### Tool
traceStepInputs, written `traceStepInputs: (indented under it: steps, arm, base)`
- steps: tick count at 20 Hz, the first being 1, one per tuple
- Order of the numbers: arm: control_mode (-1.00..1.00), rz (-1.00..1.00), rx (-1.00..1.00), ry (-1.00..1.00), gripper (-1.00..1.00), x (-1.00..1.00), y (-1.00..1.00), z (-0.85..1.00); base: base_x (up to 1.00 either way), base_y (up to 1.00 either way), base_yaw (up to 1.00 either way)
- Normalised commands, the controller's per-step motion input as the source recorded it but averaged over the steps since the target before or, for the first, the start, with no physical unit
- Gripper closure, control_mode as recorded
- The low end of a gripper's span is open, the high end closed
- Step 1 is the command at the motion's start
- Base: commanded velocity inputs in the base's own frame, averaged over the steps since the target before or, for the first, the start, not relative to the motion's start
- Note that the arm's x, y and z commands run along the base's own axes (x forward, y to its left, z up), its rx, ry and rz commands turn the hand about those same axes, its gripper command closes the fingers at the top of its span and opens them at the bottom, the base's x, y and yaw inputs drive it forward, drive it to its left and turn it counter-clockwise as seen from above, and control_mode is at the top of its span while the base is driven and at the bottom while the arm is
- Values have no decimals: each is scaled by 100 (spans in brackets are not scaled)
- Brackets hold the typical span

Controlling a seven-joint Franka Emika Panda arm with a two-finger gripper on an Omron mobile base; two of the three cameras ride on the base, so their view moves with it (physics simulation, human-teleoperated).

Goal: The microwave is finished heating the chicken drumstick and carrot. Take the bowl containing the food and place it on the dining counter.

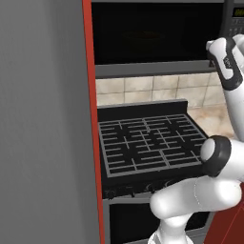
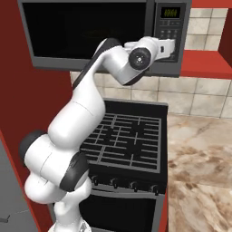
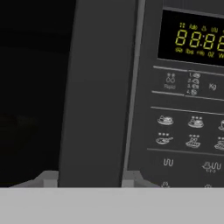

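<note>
The gripper (image 3: 89, 179) is pressed up against the microwave (image 2: 90, 31), one fingertip on each side of the door's upright right-hand edge strip (image 3: 98, 87), so it looks to be closing on that strip, though whether it is clamped yet I cannot tell. The strip's long axis runs upright, dead ahead between the tips, with the button panel (image 3: 188, 127) just beside it on one side and the dark glass on the other. The microwave is a wide dark box above the stove (image 1: 147, 140), door shut, lit display showing; the bowl is presumably behind the glass, too dark to make out.
</note>
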Motion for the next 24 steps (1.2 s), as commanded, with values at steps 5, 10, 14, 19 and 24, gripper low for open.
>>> traceStepInputs:
  steps: [5, 10, 14, 19, 24]
  arm:
    - [-100, -1, 1, 0, 100, -60, 42, 38]
    - [-100, -2, 2, 0, 100, -92, 51, 68]
    - [-100, -2, 2, 0, 100, -100, 50, 96]
    - [-100, -1, 1, 0, 100, -100, 52, 100]
    - [-100, -2, 0, -2, 100, -100, 53, 98]
  base:
    - [0, 0, 0]
    - [0, 0, 0]
    - [0, 0, 0]
    - [0, 0, 0]
    - [0, 0, 0]
